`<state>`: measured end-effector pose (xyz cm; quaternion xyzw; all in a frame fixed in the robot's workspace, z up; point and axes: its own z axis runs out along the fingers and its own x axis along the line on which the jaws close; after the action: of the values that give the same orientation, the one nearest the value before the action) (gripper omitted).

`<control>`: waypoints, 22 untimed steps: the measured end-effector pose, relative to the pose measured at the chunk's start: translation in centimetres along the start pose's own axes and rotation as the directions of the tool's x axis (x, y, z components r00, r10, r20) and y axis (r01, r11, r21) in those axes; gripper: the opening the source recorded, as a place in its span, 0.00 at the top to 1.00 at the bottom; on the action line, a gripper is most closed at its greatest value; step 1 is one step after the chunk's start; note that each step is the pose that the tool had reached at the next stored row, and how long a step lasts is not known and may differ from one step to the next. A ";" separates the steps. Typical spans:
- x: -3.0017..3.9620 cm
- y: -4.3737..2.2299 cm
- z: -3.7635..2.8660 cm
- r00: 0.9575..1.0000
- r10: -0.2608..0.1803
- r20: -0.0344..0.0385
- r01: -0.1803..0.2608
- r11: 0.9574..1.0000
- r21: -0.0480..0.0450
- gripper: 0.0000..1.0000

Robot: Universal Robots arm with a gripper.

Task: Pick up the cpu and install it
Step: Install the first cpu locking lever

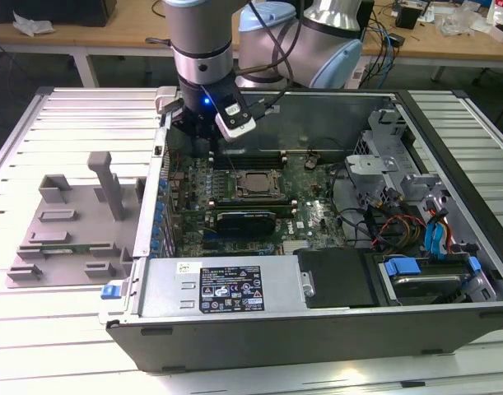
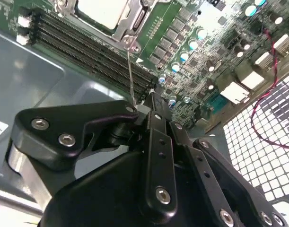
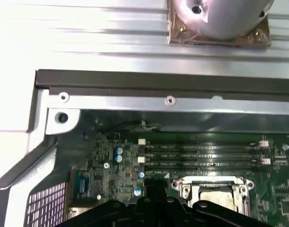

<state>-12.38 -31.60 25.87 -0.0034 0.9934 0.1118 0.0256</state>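
1. An open dark grey metal computer case [image 1: 333, 337] lies flat on the pale slatted table [image 1: 45, 329], with its green circuit board [image 1: 314, 216] facing up.
2. The cpu [image 1: 253, 184], a small flat square chip with a silvery-white metal top, sits in the socket on the board and is framed by the socket's metal bracket. It shows in both wrist views [image 2: 102, 10] [image 3: 214, 195].
3. In the exterior view, the black pincer [image 1: 203, 150] hangs from the arm inside the case. It is low over the board, just beside the socket on the exterior view's left.
4. In the second wrist view, the pincer [image 2: 151, 100] has its tips pressed together with no gap showing.
5. A thin straight metal lever rod [image 2: 130, 75] runs from the socket corner to the pincer tips and meets them. I cannot tell whether it is pinched.
6. Long black memory slots [image 2: 87, 45] run alongside the socket. In the first wrist view they [image 3: 205, 156] lie between the socket and the case wall.
7. A long black rectangular card [image 1: 247, 220] stands on the board near the socket.
8. A grey plastic moulded tray [image 1: 66, 239] rests on the table, outside the case on the exterior view's left.
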 end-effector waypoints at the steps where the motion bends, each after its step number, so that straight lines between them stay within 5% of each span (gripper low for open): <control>1: -0.01 -0.01 0.01 1.000 0.000 0.000 0.000 1.000 -0.003 0.89; 7: -1.55 -0.13 0.23 1.000 0.001 0.000 -0.001 1.000 -0.011 0.89; 15: -5.94 -0.23 0.57 1.000 0.005 0.001 -0.005 1.000 -0.011 0.89; 19: -6.08 -0.23 0.58 1.000 0.006 0.001 -0.006 1.000 -0.011 0.89; 22: -6.08 -0.27 0.74 0.999 0.034 0.008 -0.034 0.999 -0.010 0.89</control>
<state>-6.27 -31.69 25.40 0.0139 0.9927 0.1169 0.0276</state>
